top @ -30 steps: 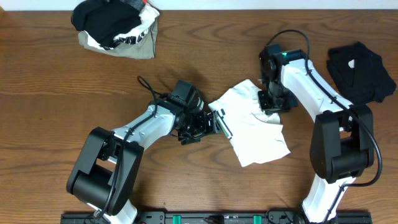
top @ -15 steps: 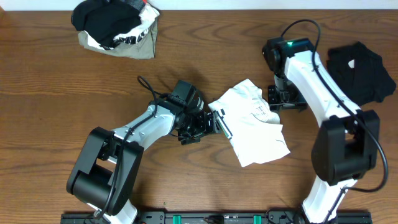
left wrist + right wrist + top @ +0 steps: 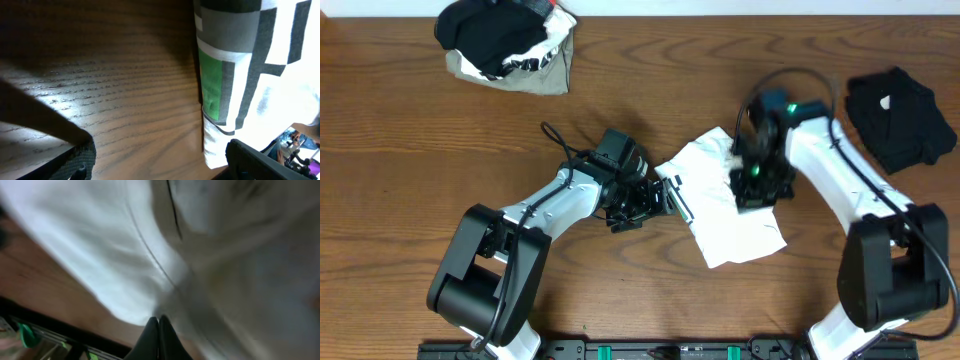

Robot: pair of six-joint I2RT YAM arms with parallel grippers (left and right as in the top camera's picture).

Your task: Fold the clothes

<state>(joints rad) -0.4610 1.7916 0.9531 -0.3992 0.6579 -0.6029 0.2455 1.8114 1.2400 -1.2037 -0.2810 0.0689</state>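
The clothes in hand are a folded white T-shirt (image 3: 735, 215) lying mid-table. Its edge with the small striped mark (image 3: 220, 75) fills the right of the left wrist view. My left gripper (image 3: 665, 197) rests open at the shirt's left edge; bare wood shows between its fingers (image 3: 75, 160), and the shirt's corner reaches close to the right finger. My right gripper (image 3: 755, 188) hangs over the shirt's upper right part. In the blurred right wrist view its fingertips (image 3: 159, 330) are pressed together, shut, with white cloth beyond them and none visible between them.
A black garment (image 3: 902, 118) lies folded at the right edge. A heap of black, printed and olive clothes (image 3: 505, 45) sits at the back left. A black cable (image 3: 555, 140) loops behind the left arm.
The right arm swung off the shirt's right side with its jaws apart, then came back over the shirt and its jaws closed. The left arm stayed still.
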